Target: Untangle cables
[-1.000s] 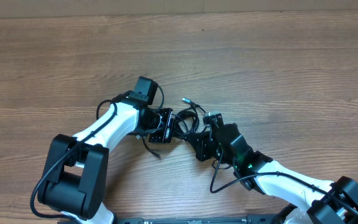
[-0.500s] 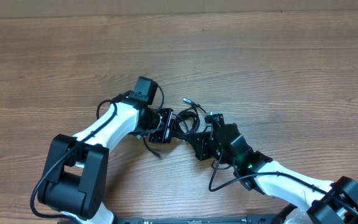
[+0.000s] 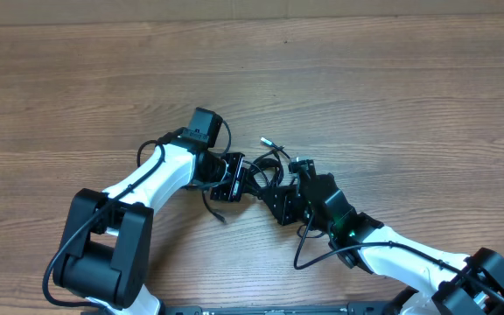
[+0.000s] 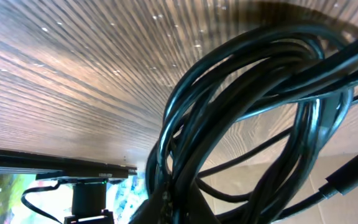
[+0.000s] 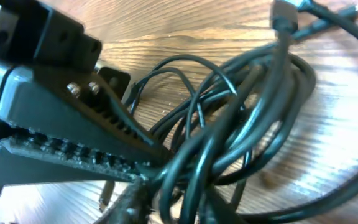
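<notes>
Left end effector [image 3: 241, 178] pinches the cables [image 3: 268, 166] at the tangle's nine o'clock; right end effector [image 3: 275, 194], grip unreadable, should draw one loop gently toward four o'clock.

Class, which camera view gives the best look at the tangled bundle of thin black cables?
The right wrist view: the tangled bundle of thin black cables shows loops, crossings and a silvery plug. The left wrist view crops the loops close; overhead they are small and partly hidden.

Tangled black cables [image 3: 268, 164] on wooden table [image 3: 392, 96], left claw [image 3: 241, 179] and right claw [image 3: 281, 197] flanking the bundle
</notes>
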Robot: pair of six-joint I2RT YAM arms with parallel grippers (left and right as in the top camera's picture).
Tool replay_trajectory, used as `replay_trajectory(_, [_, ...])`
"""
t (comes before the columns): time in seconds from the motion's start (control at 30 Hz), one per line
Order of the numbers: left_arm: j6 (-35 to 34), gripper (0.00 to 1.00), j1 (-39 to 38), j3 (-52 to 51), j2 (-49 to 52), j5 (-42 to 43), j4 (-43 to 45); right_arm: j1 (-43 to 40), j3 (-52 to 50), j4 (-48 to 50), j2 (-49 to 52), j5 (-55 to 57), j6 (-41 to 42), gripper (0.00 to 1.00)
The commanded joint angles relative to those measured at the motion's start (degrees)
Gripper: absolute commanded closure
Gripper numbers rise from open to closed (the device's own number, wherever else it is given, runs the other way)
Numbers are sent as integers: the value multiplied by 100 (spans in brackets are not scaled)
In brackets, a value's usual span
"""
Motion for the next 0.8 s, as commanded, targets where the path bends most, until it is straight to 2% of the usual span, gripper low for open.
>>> replay_trajectory(0.0, [122,96,-37,-37,-98,516,-74,-24,7,33,57,310,46,95])
replay_trajectory(0.27, [636,96,-37,-37,-98,503,-120,-24,7,-109,57,1064,387,96])
replay_trajectory(0.4, [1440,96,-26,-37,-98,442,-138,-24,7,-160,0,1274,474,96])
replay_trajectory(0.53, [2135,96,15,-37,-98,-291,-177,-35,17,-614,-306,1412,584,96])
replay_trajectory(0.63, [2404,96,68,-37,-98,-1010,-243,-87,85,-1410,-774,1405,898,96])
replay_trajectory(0.77, [2712,96,96,-37,-98,-2245,-245,-155,232,-2627,-1604,1113,874,96])
